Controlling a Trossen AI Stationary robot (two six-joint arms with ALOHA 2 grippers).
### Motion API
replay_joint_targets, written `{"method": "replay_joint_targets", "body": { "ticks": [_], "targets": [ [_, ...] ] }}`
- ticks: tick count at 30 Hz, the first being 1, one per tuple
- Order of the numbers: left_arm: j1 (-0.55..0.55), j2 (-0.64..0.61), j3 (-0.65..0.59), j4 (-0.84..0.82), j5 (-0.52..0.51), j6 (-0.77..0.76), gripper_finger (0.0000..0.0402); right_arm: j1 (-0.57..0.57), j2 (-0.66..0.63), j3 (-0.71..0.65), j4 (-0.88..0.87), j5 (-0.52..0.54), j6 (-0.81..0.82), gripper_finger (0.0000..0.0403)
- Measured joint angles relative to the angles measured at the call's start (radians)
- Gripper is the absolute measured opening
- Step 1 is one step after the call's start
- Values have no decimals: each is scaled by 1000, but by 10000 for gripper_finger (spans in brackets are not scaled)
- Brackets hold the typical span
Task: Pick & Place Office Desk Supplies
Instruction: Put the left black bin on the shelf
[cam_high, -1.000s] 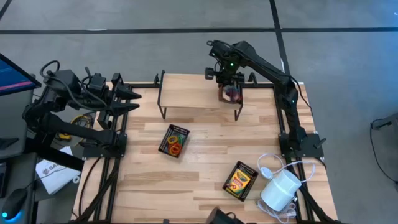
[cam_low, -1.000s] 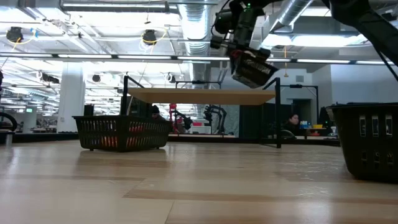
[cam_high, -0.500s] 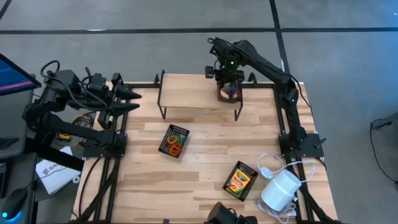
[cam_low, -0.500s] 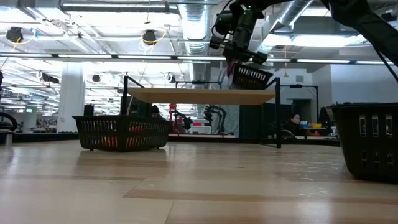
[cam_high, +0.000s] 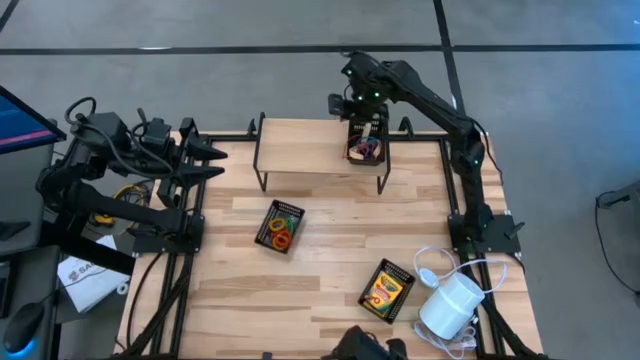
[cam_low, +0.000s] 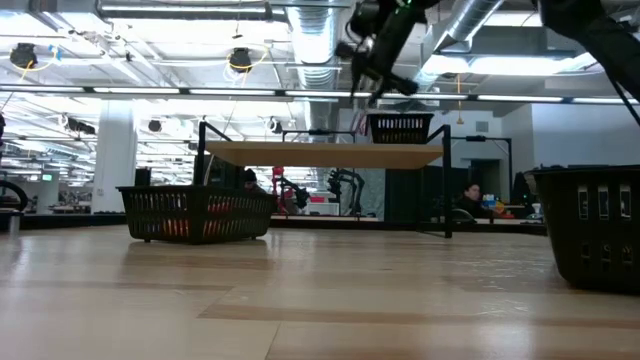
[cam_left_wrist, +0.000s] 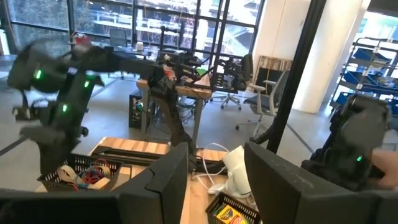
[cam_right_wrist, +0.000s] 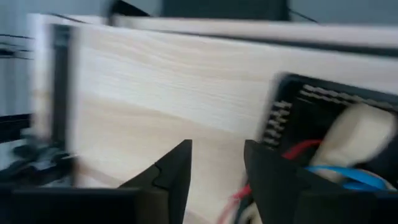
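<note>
**Desk supplies on and around the raised shelf**

Landmark: raised light-wood shelf on black wire legs (cam_high: 315, 148), at the far edge of the plank table (cam_high: 320, 270).

- Small black mesh tray holding tangled coloured elastic loops and a pale lump (cam_high: 367, 148): sits on the shelf's right end, upright in the low view (cam_low: 400, 128). Stiff plastic mesh, light; best taken by a rim wall. The loops inside are soft, limp and snag-prone.
- Right gripper (cam_high: 352, 103): above the shelf's right end, just beside this tray, holding nothing. Its own wrist view shows a gap between the two dark fingers (cam_right_wrist: 174, 171), a moderate spread.
- Black mesh tray of orange, red and yellow elastic loops (cam_high: 281, 226): on the table in front of the shelf. Thin rubbery rings, likely to slip; pinch several together or lift the tray.
- Yellow-and-green crayon box lying in a black mesh tray (cam_high: 387, 289): well in front of the shelf, right side. Stiff card, light; grip across the narrow sides.
- White cylinder with white cord (cam_high: 450, 303): just beside that tray. Not stock.
- Left gripper (cam_high: 205, 160): waiting left of the shelf, above the table's left edge, jaws parted and empty.
</note>
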Motion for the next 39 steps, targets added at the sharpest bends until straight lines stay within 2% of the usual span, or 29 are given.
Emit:
{"method": "replay_joint_targets", "body": {
  "ticks": [4,10,13,15,18,21,25,28,30,33,39],
  "targets": [
    [0,0,0,-71,13,-28,153,23,-57,0,117,-97,-90,148],
    [-9,75,0,-390,215,-28,153,155,-160,1,215,-383,-184,146],
    [-56,147,-70,-504,211,51,153,278,-208,1,213,-424,-173,147],
    [-80,189,-147,-514,157,101,153,372,-239,1,208,-420,-134,146],
    [-95,255,-274,-471,-5,21,153,527,-270,1,176,-323,2,145],
    [-76,341,-395,-422,-126,-141,153,696,-276,1,103,-82,208,142],
    [-58,408,-535,-303,-132,-342,153,907,-255,1,-74,258,632,135],
    [-61,425,-629,-172,-120,-474,153,1031,-201,0,-247,419,924,131],
    [-65,422,-679,-123,-118,-527,153,1080,-167,-21,-249,460,1051,128],
    [-62,418,-726,-65,-128,-572,153,1106,-135,-79,-255,492,1123,127],
    [-57,414,-759,-19,-179,-591,153,1083,-51,-140,-251,387,1113,127]
  ]
}}
